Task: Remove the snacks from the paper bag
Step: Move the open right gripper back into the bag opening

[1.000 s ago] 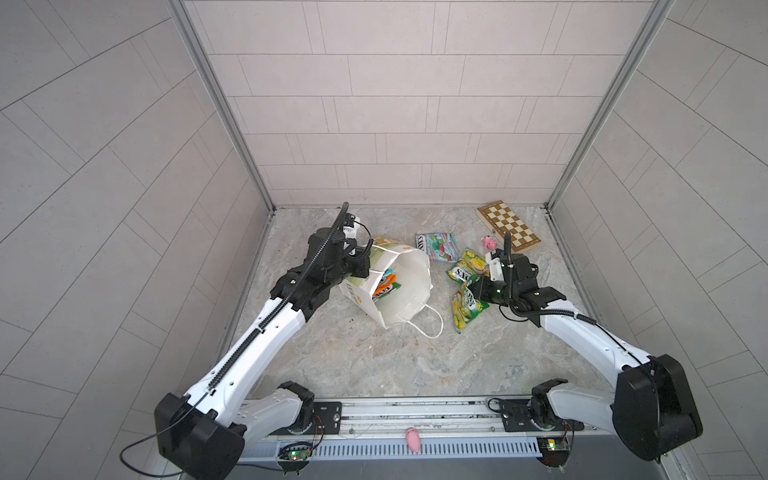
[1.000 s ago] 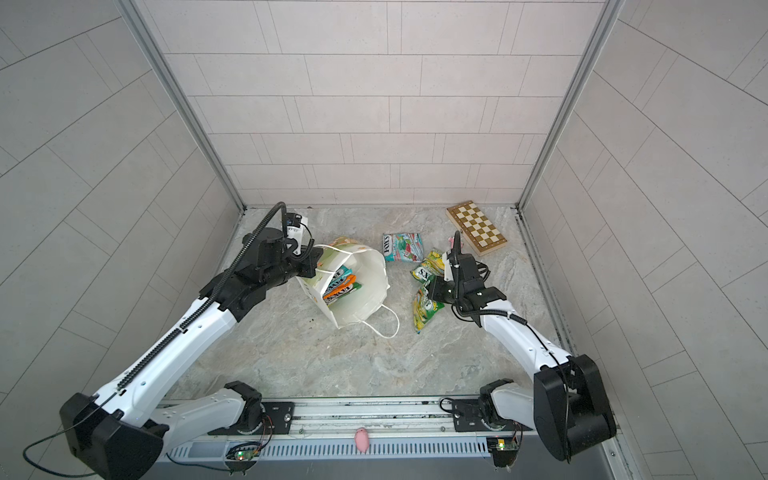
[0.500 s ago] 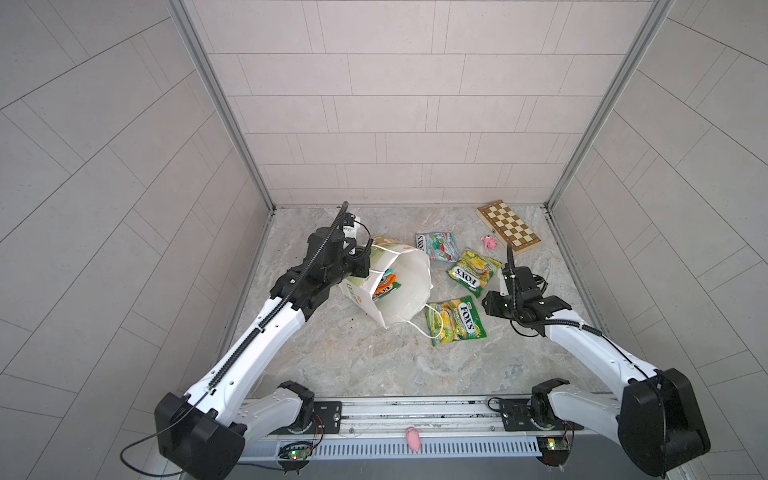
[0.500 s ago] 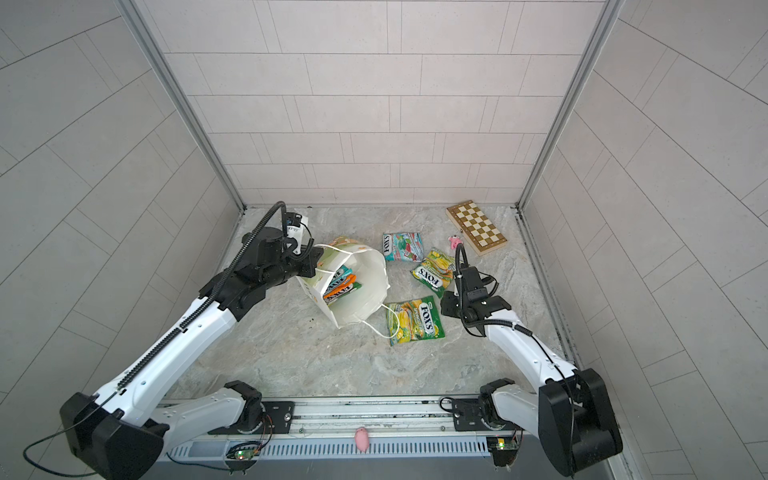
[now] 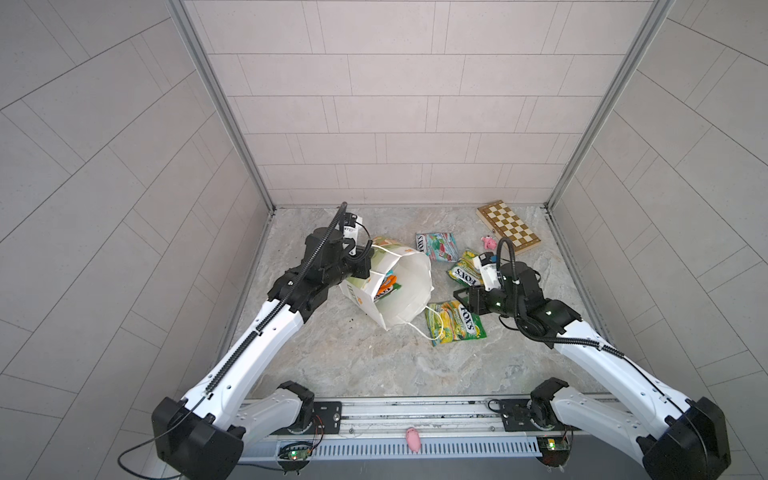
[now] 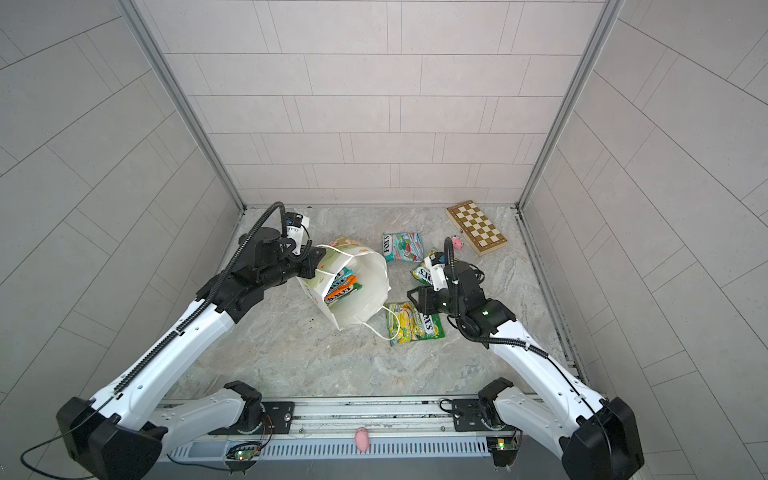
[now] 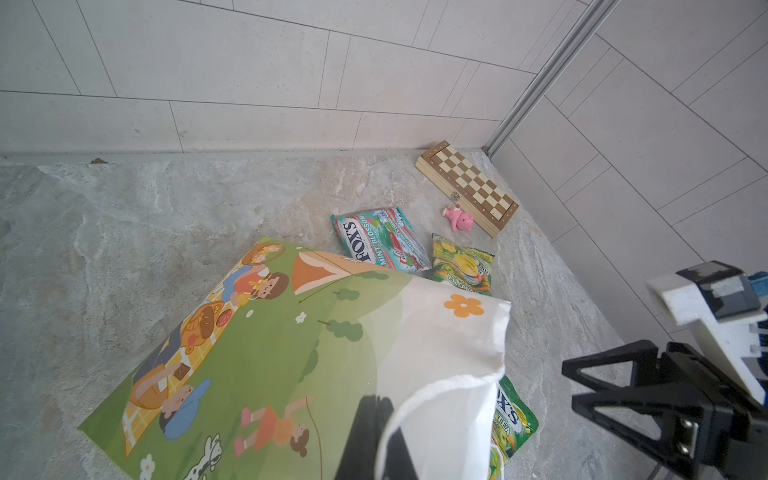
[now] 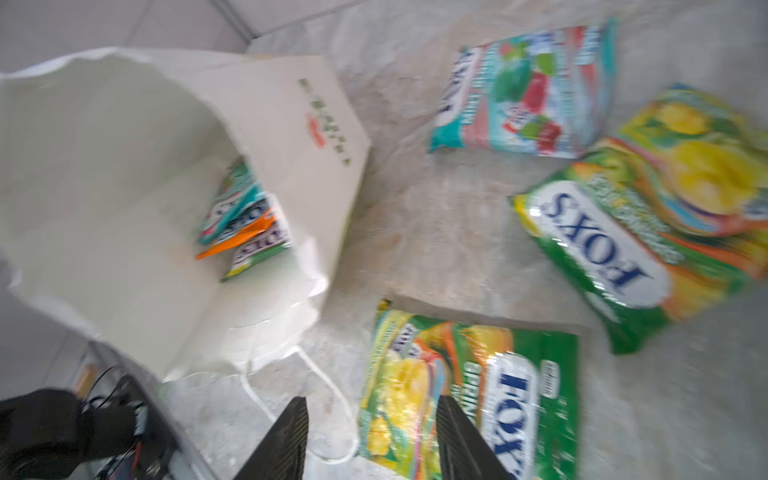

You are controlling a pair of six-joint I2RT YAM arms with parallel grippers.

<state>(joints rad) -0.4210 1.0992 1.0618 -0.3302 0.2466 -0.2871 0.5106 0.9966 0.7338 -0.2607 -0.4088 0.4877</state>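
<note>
Marble tabletop (image 5: 374,365): your left gripper (image 5: 365,266) pinched the paper bag (image 5: 415,282) by its rim, tipping its mouth rightward for access. Your right gripper (image 8: 370,440), unclenched and empty, hovered over a yellow-green FOX'S packet (image 5: 455,328) lying outside. Three packets (image 5: 386,286) lay inside.

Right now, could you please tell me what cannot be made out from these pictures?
- Packets inside the paper bag: only edges show in both top views; the bag's wall hides the rest.
- Bag lettering: motion-blurred in the right wrist view.
- Left fingers: the bag's rim covers their tips in the left wrist view.
- One yellow-green packet: partly behind the right arm's camera in both top views.
</note>
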